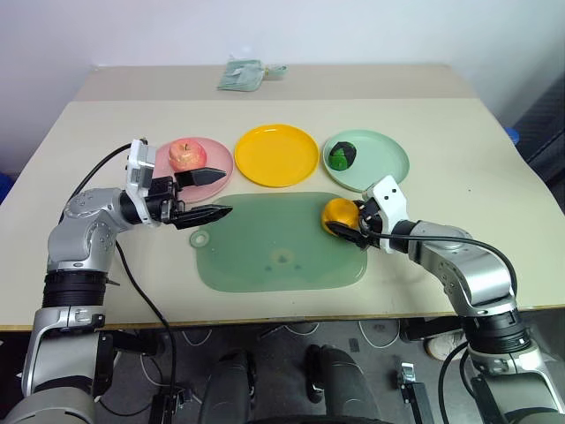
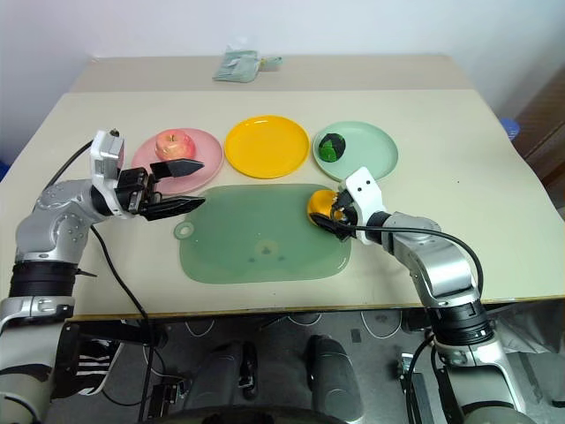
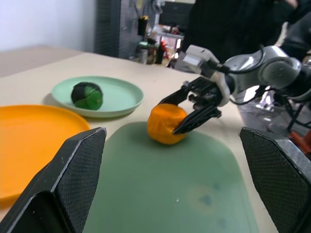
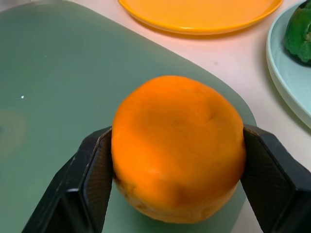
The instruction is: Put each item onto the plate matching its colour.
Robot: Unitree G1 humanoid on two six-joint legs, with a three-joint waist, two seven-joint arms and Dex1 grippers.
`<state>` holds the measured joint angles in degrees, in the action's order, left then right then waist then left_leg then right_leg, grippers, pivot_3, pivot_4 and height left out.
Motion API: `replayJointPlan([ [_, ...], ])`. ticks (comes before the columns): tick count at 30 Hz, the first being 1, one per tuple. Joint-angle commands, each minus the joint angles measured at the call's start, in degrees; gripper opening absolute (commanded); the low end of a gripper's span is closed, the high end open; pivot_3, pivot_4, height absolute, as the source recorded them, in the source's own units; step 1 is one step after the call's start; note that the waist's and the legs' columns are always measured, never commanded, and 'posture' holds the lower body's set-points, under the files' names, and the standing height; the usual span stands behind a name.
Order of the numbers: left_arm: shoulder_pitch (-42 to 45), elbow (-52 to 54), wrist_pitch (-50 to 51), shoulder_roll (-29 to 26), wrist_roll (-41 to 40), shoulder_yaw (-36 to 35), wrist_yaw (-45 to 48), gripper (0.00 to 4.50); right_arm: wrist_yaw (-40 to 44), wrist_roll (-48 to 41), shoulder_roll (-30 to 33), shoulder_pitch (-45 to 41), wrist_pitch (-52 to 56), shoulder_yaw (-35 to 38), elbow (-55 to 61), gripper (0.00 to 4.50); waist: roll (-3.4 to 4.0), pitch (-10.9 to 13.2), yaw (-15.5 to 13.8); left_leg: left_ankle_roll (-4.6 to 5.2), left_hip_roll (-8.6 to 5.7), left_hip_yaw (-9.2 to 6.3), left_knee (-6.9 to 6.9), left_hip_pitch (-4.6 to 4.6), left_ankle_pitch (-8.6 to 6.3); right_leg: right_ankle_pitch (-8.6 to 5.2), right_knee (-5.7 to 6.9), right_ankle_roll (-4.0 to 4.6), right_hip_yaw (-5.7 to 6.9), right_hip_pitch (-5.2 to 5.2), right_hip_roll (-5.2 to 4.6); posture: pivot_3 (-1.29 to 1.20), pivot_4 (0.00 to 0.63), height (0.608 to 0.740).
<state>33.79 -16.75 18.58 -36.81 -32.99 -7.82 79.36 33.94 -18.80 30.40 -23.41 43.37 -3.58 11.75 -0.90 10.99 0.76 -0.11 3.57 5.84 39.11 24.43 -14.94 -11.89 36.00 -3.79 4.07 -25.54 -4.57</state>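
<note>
1. Sitting on a beige tabletop [image 1: 106, 132], a translucent green rounded-rectangle mat [image 1: 265, 256] lies at the near edge; three round plastic plates line up behind it.
2. Pink plate [image 1: 216, 159] holds the red-pink toy apple [image 1: 186, 154]; bright yellow plate [image 1: 276, 155] is bare; mint green plate [image 1: 380, 163] holds the lumpy dark green-and-black ball [image 1: 342, 156].
3. Right gripper [image 4: 177, 160] pinches the orange-yellow round toy fruit [image 1: 339, 215], one finger on each side, at the mat's right edge.
4. Left gripper [image 1: 207, 194] hovers over the mat's left end, fingers spread, holding nothing.
5. Crumpled pale green bag [image 1: 243, 74] lies at the far edge. White wall behind.
</note>
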Motion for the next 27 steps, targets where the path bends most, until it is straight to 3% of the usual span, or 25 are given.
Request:
replayJointPlan([
  [1, 0.3, -2.1, -5.4, 1.0, 4.1, -3.8, -10.8, 4.50, -0.3, -1.6, -2.7, -7.1, -0.8, 1.1, 1.0, 3.02, 0.01, 0.0, 0.2, 0.00, 0.00, 0.01, 0.00, 0.00, 0.00, 0.03, 0.00, -0.04, 0.00, 0.00, 0.00, 0.00, 0.150, 0.740],
  [5, -0.1, -3.2, -8.0, 2.6, 6.5, -4.7, -18.2, 4.50, -2.2, 2.9, -8.5, -15.9, -8.3, -2.0, -7.5, 3.02, 0.01, 0.0, 0.3, 0.00, 0.03, 0.03, 0.00, -0.03, 0.00, 0.09, 0.06, -0.11, -0.01, -0.04, 0.05, 0.00, 0.150, 0.740],
  [10, -0.3, -2.0, -11.1, 7.2, 9.0, -6.2, -30.0, 4.50, -7.9, 10.7, -18.0, -29.8, -25.7, -3.8, -35.0, 3.02, 0.00, 0.0, -0.1, 0.00, -0.02, 0.05, -0.01, 0.02, 0.00, 0.10, 0.03, -0.13, 0.00, -0.02, 0.01, 0.00, 0.150, 0.740],
  [14, -3.1, 1.6, -10.8, 8.4, 9.7, -6.1, -34.4, 4.50, -9.9, 13.4, -22.6, -36.6, -35.4, -2.9, -53.7, 3.02, 0.00, 0.0, 0.2, 0.00, -0.03, 0.08, -0.03, 0.04, 0.00, 0.11, 0.02, -0.15, -0.01, -0.01, -0.04, 0.00, 0.150, 0.740],
  [17, -5.2, 4.8, -9.7, 8.3, 8.9, -6.0, -35.2, 4.50, -8.0, 12.3, -24.0, -38.9, -39.0, -1.1, -61.0, 4.44, 0.01, 0.0, 0.2, -0.01, -0.01, 0.08, -0.08, 0.04, 0.01, 0.11, 0.03, -0.14, 0.00, -0.02, -0.03, 0.00, 0.150, 0.740],
  [22, -6.7, 7.7, -8.8, 7.7, 7.2, -6.4, -34.6, 4.50, -8.6, 11.9, -24.0, -38.5, -42.8, 1.2, -59.4, 4.48, 0.02, 0.0, 0.3, -0.05, 0.01, 0.08, -0.07, 0.02, 0.03, 0.12, 0.04, -0.14, 0.00, -0.02, -0.04, 0.00, 0.150, 0.740],
  [25, -7.0, 5.6, -9.6, 6.6, 4.2, -7.3, -28.2, 4.50, -2.5, -3.3, -23.7, -32.0, -34.6, 10.4, -42.2, 4.48, 0.03, 0.0, 0.2, -0.09, 0.04, 0.07, -0.09, 0.00, 0.05, 0.12, 0.07, -0.14, 0.00, -0.03, -0.01, 0.00, 0.150, 0.740],
  [27, -7.1, 3.2, -10.9, 5.4, 2.5, -7.2, -21.7, 4.50, 0.1, -5.3, -20.4, -25.2, -29.8, 10.2, -30.7, 4.48, 0.02, 0.0, -0.2, -0.09, 0.05, 0.00, -0.13, 0.01, 0.05, 0.11, 0.07, -0.14, 0.05, -0.01, 0.00, 0.00, 0.150, 0.740],
])
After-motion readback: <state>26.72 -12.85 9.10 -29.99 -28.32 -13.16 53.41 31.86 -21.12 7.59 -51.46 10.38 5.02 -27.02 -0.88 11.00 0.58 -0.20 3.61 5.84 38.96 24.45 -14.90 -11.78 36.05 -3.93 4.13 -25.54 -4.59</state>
